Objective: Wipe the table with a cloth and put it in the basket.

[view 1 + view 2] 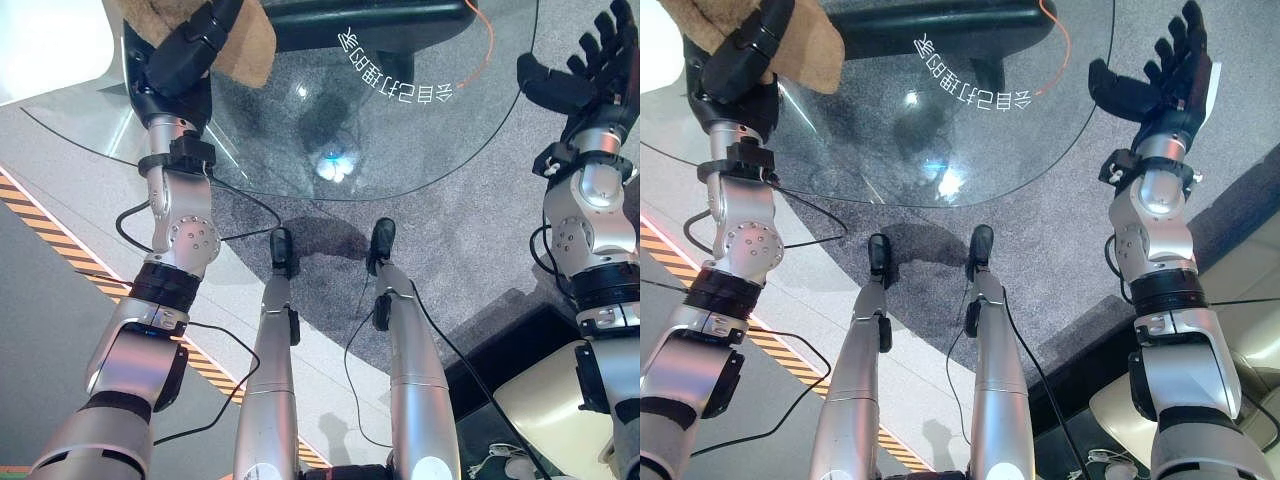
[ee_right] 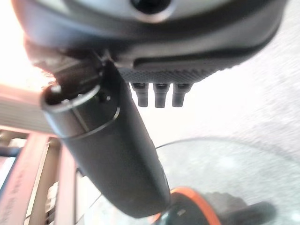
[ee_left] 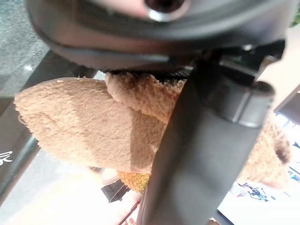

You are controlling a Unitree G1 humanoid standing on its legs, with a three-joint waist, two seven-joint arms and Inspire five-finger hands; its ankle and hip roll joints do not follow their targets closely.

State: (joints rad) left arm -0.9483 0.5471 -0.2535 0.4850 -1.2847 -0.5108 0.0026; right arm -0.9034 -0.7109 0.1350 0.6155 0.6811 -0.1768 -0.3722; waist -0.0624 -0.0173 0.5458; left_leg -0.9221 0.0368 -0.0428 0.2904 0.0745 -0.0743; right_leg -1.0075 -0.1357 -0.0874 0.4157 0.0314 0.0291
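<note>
Cloth held up at the upper left, over the glass table

The left hand [image 1: 185, 55] has its fingers curled round the tan cloth [image 1: 250, 45], whose top is cut off by the frame edge, above the round table [image 1: 420, 150]. At the upper right, the right hand [image 1: 1165, 75] hangs empty.

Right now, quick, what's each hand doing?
Left hand: shut on the fuzzy tan cloth, over the round glass table.
Right hand: holding nothing.
</note>
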